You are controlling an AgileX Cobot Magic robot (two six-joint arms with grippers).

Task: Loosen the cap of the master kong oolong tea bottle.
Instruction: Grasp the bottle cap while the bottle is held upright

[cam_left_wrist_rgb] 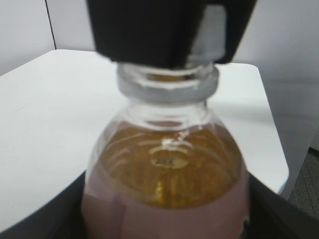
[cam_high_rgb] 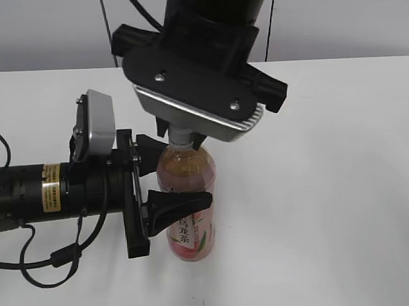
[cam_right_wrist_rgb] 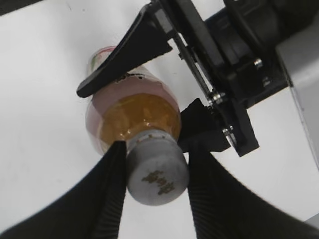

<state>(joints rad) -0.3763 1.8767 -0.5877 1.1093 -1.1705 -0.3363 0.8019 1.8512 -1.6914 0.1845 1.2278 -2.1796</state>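
The oolong tea bottle [cam_high_rgb: 188, 195] stands upright on the white table, pale amber tea inside, pink label with black characters. My left gripper [cam_high_rgb: 166, 177] comes in from the left and is shut on the bottle's body; the left wrist view shows the bottle's shoulder [cam_left_wrist_rgb: 167, 169] filling the frame between the jaws. My right gripper [cam_high_rgb: 183, 135] reaches down from above and is shut on the cap. In the right wrist view the white cap [cam_right_wrist_rgb: 158, 174] with its dark logo sits between the two black ribbed fingers [cam_right_wrist_rgb: 153, 172], touching both. The bottle [cam_right_wrist_rgb: 132, 112] shows below it.
The white table [cam_high_rgb: 330, 187] runs to a far edge against a grey wall. The left arm's body [cam_high_rgb: 49, 192] and its cables lie along the left side. The right arm's wrist block [cam_high_rgb: 201, 84] hangs over the bottle.
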